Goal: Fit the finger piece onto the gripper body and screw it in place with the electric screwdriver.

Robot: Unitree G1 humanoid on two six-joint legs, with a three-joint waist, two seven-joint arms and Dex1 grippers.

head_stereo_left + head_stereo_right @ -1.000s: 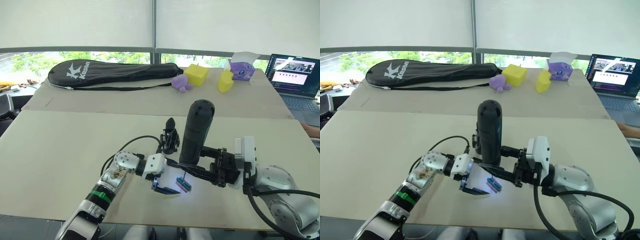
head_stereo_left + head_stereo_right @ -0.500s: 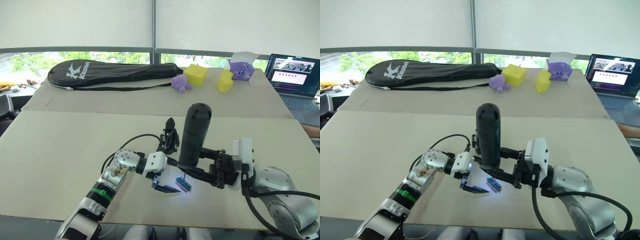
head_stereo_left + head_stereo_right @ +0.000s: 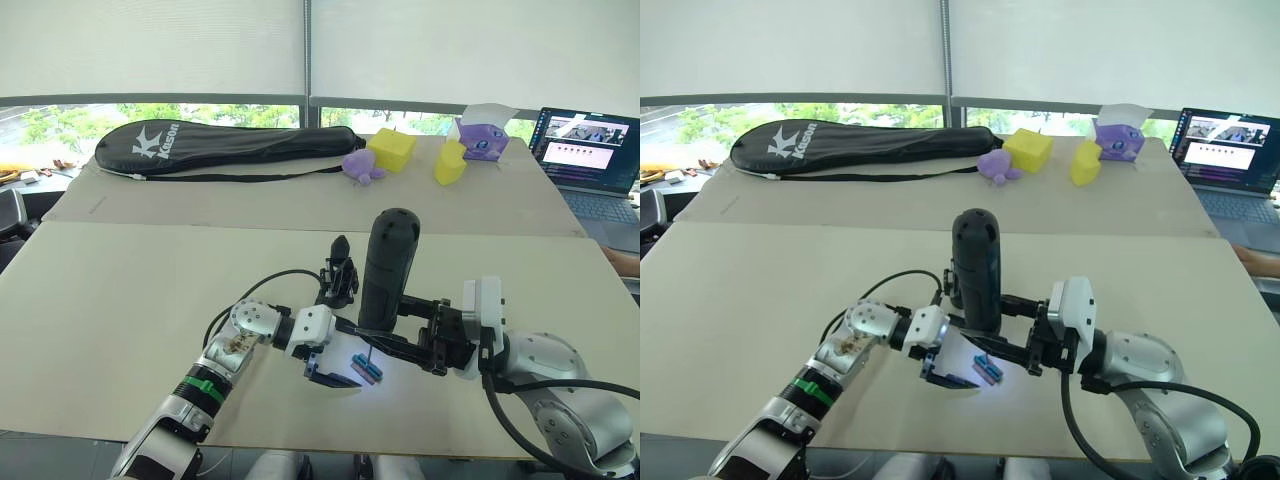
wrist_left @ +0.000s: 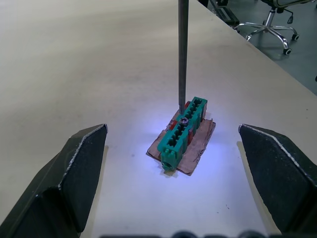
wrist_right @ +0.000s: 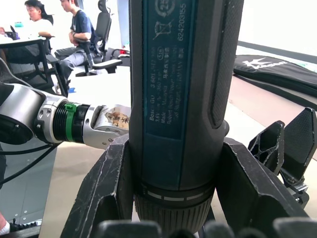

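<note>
My right gripper (image 3: 388, 335) is shut on the electric screwdriver (image 3: 390, 265), a thick black cylinder held upright over the near part of the table. Its thin bit (image 4: 182, 49) comes down onto a small green block (image 4: 182, 131) lit by the tool's white light. My left gripper (image 3: 333, 374) is open low over the table, its fingers (image 4: 74, 173) standing wide on either side of that block. The gripper body (image 3: 340, 278), small and black with two prongs up, stands just behind, left of the screwdriver. I cannot make out the finger piece as a separate part.
At the back of the table (image 3: 120, 290) lie a black racket bag (image 3: 230, 145), yellow blocks (image 3: 393, 150) and purple toys (image 3: 485, 140). A laptop (image 3: 588, 150) is at the far right. People sit on chairs (image 5: 74, 29) beyond the table's left side.
The screwdriver has sunk a little and moved slightly left with my right arm. Its bit stays over the green block, and my left gripper has barely moved.
</note>
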